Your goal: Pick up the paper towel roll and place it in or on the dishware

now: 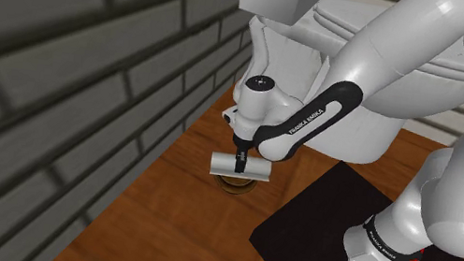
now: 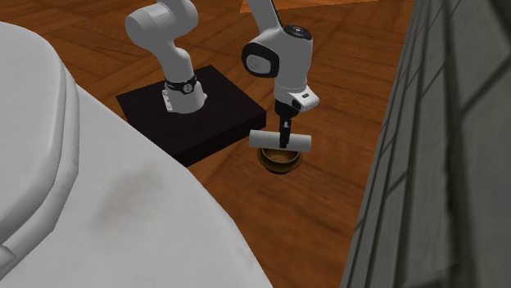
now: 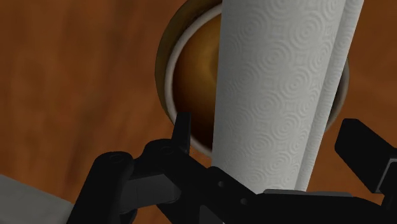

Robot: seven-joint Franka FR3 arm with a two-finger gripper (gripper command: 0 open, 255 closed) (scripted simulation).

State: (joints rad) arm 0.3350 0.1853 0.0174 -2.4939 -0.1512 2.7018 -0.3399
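Crosswise over the dishware, the paper towel roll (image 1: 254, 170) is white, embossed with small rings, and straddled near its middle by the black gripper (image 1: 239, 162), whose fingers are open around it from above. Directly beneath sits a small brown bowl (image 2: 281, 164) with a pale rim, resting on the wooden floor (image 1: 177, 230); in the wrist view the roll crosses the bowl's mouth and is longer than the bowl is wide. By my reading the pick-up is done and the carry is finished or nearly so. Whether the roll touches the rim I cannot tell. Because of its length, I judge that it is too long to drop inside, and it could roll off if left off-centre. Around the bowl, a grey brick wall (image 1: 61, 61) runs close along one side, a white toilet (image 1: 363, 126) stands just behind, and the arm's black stand (image 1: 320, 223) sits near on the floor. Nothing lies between roll and bowl.
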